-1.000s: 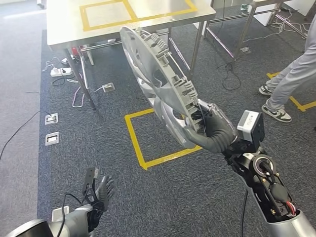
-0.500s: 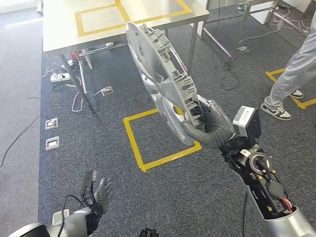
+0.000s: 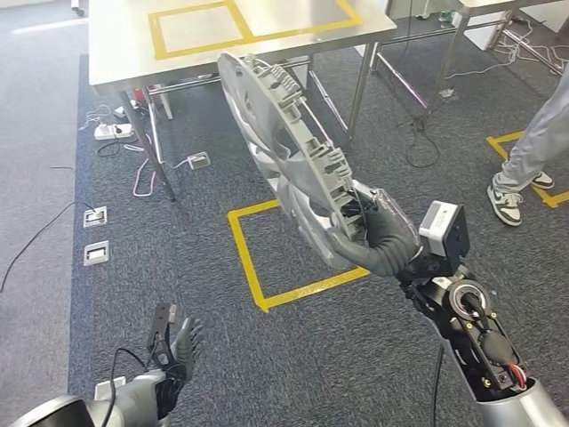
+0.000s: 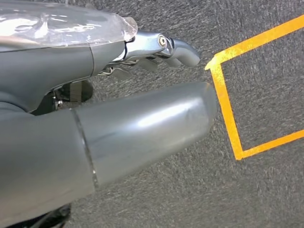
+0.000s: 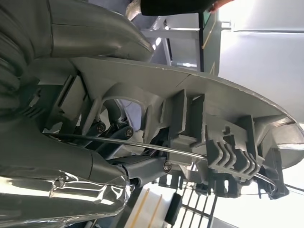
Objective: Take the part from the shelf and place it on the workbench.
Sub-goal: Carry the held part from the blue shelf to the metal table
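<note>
Part [image 3: 288, 147], a grey plastic wheel-cover-like disc with ribbed clips along its rim, is held up in the air by the right hand [image 3: 376, 233], which grasps it at the rim nearest the wrist. From that hand the disc slants up and away, its far edge reaching toward the near edge of the workbench [image 3: 127, 49], a steel table with yellow tape rectangles on its top. The disc does not touch the table; it hangs over the grey carpet. In the right wrist view the thick thumb [image 5: 100, 35] lies across one face of the part [image 5: 201, 118] while the darker fingers [image 5: 118, 133] curl in behind the clips on the other face, so the grip is closed on the rim.

Below the right hand, on the floor, lies a yellow tape square [image 3: 248, 258]. Beyond the right hand and off to its outer side stands a person's leg [image 3: 537, 142] in grey trousers and a sneaker.

The left hand [image 3: 180, 349] hangs low, well apart from the part, holding nothing, its fingers spread. In the left wrist view the left hand [image 4: 143, 114] is over carpet beside a corner of yellow tape [image 4: 229, 109].

Cables and floor sockets [image 3: 94, 215] lie under and beside the workbench.
</note>
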